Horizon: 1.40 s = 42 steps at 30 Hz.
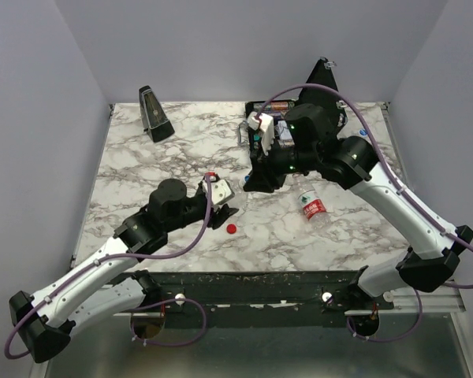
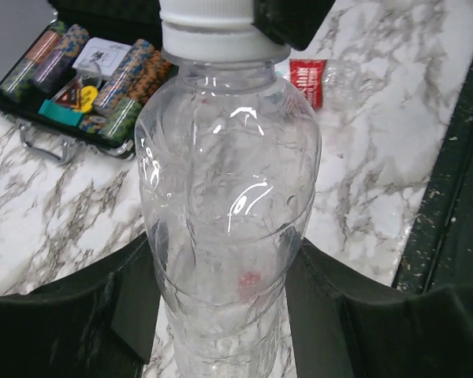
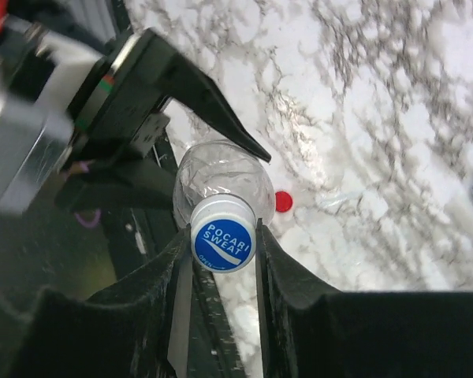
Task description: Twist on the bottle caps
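Note:
My left gripper (image 2: 225,315) is shut on the body of a clear label-less bottle (image 2: 229,173). The bottle's cap, white-sided (image 2: 209,31) with a blue "Pocari Sweat" top (image 3: 223,244), sits on its neck. My right gripper (image 3: 223,236) is shut on this cap, one finger on each side. In the top view the two grippers meet at mid-table, left (image 1: 225,206) and right (image 1: 260,179). A plain red cap (image 1: 231,229) lies loose on the marble just beside them; it also shows in the right wrist view (image 3: 283,201). I see another blue cap at the back right.
A second bottle with a red label (image 1: 311,206) lies on its side right of centre. An open black case of striped poker chips (image 2: 71,79) sits at the back. A dark metronome (image 1: 155,114) stands at the back left. The table's front edge (image 1: 284,277) is near.

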Motion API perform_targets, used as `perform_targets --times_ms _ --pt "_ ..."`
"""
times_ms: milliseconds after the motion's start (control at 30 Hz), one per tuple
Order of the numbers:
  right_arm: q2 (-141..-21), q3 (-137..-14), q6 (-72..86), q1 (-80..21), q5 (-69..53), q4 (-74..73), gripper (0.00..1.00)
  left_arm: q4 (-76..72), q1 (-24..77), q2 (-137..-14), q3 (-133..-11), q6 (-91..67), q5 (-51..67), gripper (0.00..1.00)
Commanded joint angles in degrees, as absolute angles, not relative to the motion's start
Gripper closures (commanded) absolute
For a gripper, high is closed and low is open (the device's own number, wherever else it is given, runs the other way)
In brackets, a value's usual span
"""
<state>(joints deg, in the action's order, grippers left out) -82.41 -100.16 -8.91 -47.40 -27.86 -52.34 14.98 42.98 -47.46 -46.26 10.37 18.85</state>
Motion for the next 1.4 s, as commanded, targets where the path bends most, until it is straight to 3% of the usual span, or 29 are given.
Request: perform_targets --times_ms 0,167,300,467,567,633,833,1133,1367 --pt "-85.87 -99.49 22.72 -48.43 -12.85 -56.86 0.92 -3.58 49.37 -45.7 -41.84 10.35 -10.07 0.97" --pt "-84.65 -93.97 34.53 -48.51 -11.86 -49.68 0.92 -13.16 58.43 -47.02 -37.89 17.92 -24.14 1.0" --pt "-82.36 -92.11 34.9 -48.43 -11.68 -45.54 0.92 -15.3 63.01 -49.74 -36.65 22.85 -32.16 1.0" --pt "-79.29 -92.72 19.72 -48.43 -20.29 -40.79 0.7 -6.69 59.69 -47.91 -36.74 11.11 -23.33 1.0" --pt "-76.56 -92.99 11.37 -48.43 -18.29 -40.78 0.49 -5.36 56.35 -45.1 -34.29 4.42 -16.54 1.0" --pt "-74.8 -92.46 9.5 -48.34 -16.09 -39.99 0.39 -5.27 54.15 -43.25 -32.44 1.69 -12.06 1.0" --pt "-73.3 -90.09 10.37 -48.43 -16.43 -32.88 0.28 -10.18 51.42 -39.9 -27.51 -4.22 -3.0 1.0" --pt "-79.18 -95.88 11.51 -48.43 -18.89 -38.22 0.27 -15.03 51.42 -41.92 -27.95 -5.19 1.48 0.99" --pt "-83.67 -100.36 12.92 -49.39 -18.11 -44.82 0.33 -15.99 51.5 -43.86 -28.83 -3.87 2.81 0.99"
